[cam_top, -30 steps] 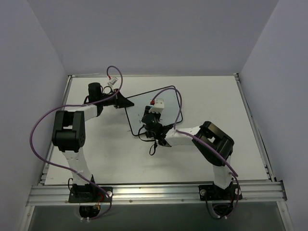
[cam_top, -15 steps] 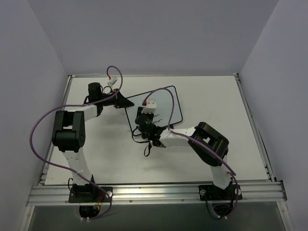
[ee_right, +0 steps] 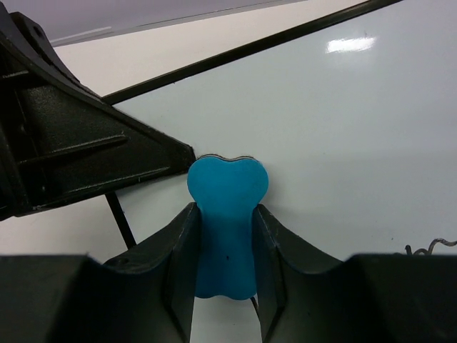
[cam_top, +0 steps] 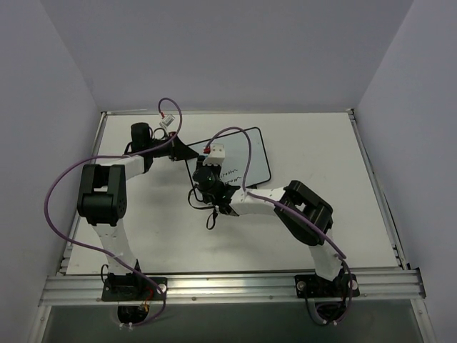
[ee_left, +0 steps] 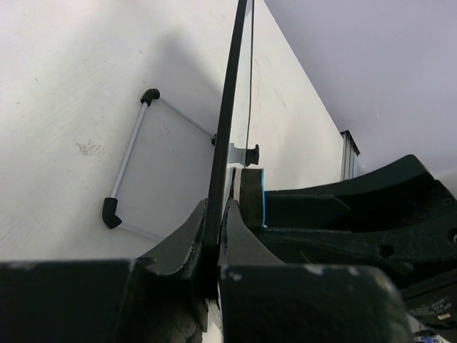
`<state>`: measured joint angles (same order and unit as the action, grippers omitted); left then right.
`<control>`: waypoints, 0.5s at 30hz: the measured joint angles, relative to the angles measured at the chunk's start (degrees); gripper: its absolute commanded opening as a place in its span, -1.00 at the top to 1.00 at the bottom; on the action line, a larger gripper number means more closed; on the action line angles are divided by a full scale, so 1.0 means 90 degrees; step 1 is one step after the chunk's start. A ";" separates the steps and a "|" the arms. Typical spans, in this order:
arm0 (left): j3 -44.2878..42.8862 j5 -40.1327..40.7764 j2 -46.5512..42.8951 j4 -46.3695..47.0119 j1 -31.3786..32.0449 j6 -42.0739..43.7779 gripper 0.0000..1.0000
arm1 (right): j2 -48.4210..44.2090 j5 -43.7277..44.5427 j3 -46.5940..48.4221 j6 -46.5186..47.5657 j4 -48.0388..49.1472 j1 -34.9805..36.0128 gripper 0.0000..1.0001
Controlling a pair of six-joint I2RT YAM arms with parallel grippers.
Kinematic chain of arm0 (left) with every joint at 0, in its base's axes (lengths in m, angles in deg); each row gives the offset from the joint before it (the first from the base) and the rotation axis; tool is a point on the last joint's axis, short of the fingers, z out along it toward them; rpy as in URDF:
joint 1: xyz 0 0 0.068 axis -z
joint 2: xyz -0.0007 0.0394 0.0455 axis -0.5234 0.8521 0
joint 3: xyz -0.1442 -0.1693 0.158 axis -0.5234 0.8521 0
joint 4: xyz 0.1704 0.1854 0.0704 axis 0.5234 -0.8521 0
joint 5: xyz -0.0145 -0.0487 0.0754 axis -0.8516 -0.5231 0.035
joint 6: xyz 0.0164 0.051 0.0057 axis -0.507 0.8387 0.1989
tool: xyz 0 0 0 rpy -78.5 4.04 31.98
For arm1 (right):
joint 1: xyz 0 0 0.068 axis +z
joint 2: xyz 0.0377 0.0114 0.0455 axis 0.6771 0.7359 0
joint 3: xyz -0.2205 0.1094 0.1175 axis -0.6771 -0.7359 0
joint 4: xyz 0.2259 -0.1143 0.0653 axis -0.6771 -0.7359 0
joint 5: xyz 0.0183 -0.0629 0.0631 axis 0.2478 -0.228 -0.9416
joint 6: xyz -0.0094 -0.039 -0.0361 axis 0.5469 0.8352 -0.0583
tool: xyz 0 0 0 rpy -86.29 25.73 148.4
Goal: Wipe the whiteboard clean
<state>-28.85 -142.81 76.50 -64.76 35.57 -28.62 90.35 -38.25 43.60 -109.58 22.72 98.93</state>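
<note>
The whiteboard [cam_top: 250, 153] has a thin black frame and stands tilted at the table's middle. A little black handwriting [cam_top: 230, 172] shows on it. My left gripper [cam_top: 190, 153] is shut on the board's left edge, which shows edge-on between my fingers in the left wrist view [ee_left: 227, 128]. My right gripper [cam_top: 204, 171] is shut on the blue bone-shaped eraser [ee_right: 227, 214]. The eraser's top end presses on the board's white face [ee_right: 343, 121], right next to the left gripper [ee_right: 64, 143]. A scrap of writing [ee_right: 428, 249] shows at the lower right of the right wrist view.
A grey rod with black ends [ee_left: 127, 158], part of the board's stand, rests on the white tabletop [cam_top: 143, 229] under the board. Purple cables [cam_top: 246, 136] loop over both arms. Raised rails edge the table [cam_top: 371, 164]. The right gripper's body [ee_left: 343, 214] sits close in front of the board.
My right gripper has slid left across the board with the eraser, ending close to the left gripper. The left gripper has kept its hold on the board's edge.
</note>
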 measured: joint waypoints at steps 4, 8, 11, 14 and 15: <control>0.0000 0.0019 0.0007 -0.0005 0.0000 -0.0005 0.95 | -0.0112 -0.0308 -0.0148 -0.0010 0.0253 -0.0284 1.00; 0.0000 0.0024 0.0007 -0.0010 0.0000 -0.0034 0.95 | -0.0170 -0.0483 -0.0005 0.0148 0.0345 -0.0724 1.00; 0.0000 -0.0005 0.0002 -0.0005 0.0000 -0.0032 0.95 | -0.0129 -0.0522 0.0301 0.0352 0.0158 -0.0840 1.00; 0.0000 0.0000 0.0002 -0.0017 0.0000 -0.0034 0.95 | 0.0032 -0.0491 0.0673 0.0554 -0.0019 -0.0835 1.00; 0.0000 -0.0002 0.0002 -0.0019 -0.0002 -0.0034 0.95 | 0.0078 -0.0474 0.0767 0.0595 -0.0044 -0.0818 1.00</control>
<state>-28.85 -142.83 76.52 -64.94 35.55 -28.93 91.05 -42.51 50.50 -104.23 22.32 91.56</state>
